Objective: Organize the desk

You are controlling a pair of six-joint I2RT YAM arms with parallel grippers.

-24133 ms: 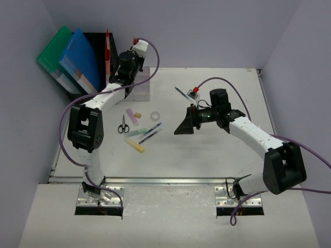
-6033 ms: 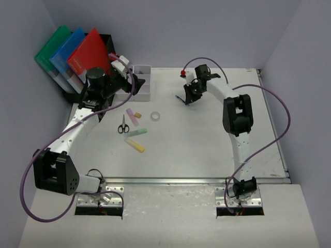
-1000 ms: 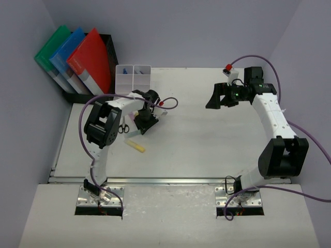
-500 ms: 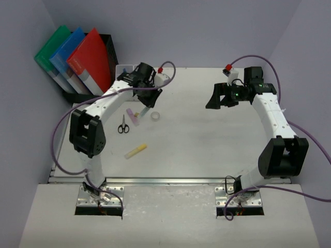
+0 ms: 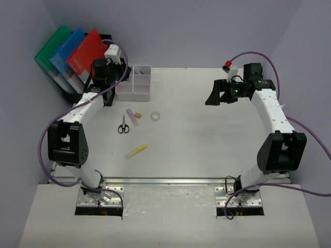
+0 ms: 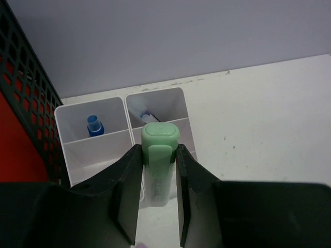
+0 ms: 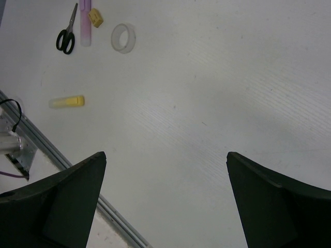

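My left gripper is shut on a green highlighter, cap forward, held just in front of the white compartment tray at the back left of the desk. The tray's left far cell holds a blue-capped pen, and its right far cell holds another pen. Scissors, a purple highlighter, a small yellow block, a tape ring and a yellow highlighter lie loose on the desk. My right gripper hangs open above the desk's right half with nothing between its fingers.
A black mesh file rack with green, blue and red folders stands left of the tray. A silver rail runs along the desk's near edge. Walls close in behind and on both sides.
My left arm has carried the green highlighter from the middle of the desk back to the tray. The yellow highlighter now lies turned. The right arm has moved back and to the right.
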